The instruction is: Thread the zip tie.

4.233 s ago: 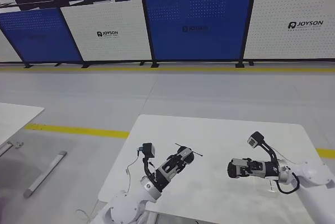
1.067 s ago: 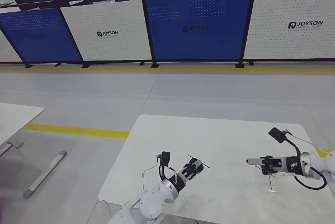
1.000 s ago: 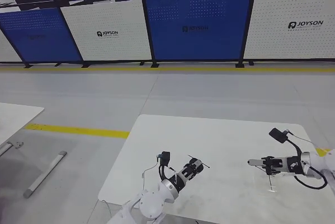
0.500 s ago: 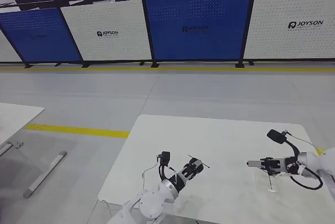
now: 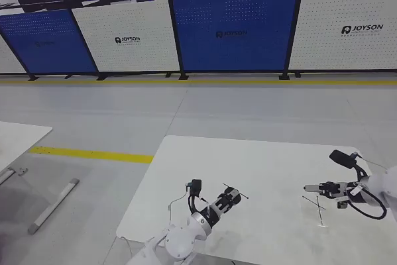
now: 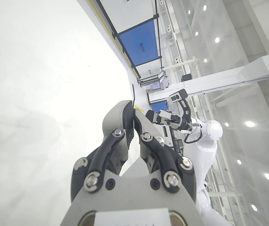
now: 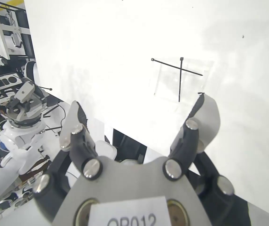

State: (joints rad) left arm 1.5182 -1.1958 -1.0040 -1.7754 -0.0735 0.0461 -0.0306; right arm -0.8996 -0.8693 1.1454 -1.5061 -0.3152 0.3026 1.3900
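A thin black zip tie sticks out from between the pads of my left gripper, which is shut on it above the table near its front edge; from above the gripper carries the tie crosswise. Two more zip ties lie crossed on a clear plastic sheet just ahead of my right gripper. That gripper is open, with nothing between its fingers. In the top view it hovers at the table's right side, just beyond the crossed ties.
The white table is bare between the two arms. Its right edge runs close behind the right arm. A second white table stands off to the left across the floor.
The right arm has drawn back toward the table's right edge. A second zip tie still lies across the one on the sheet. The left arm has moved lower with its tie.
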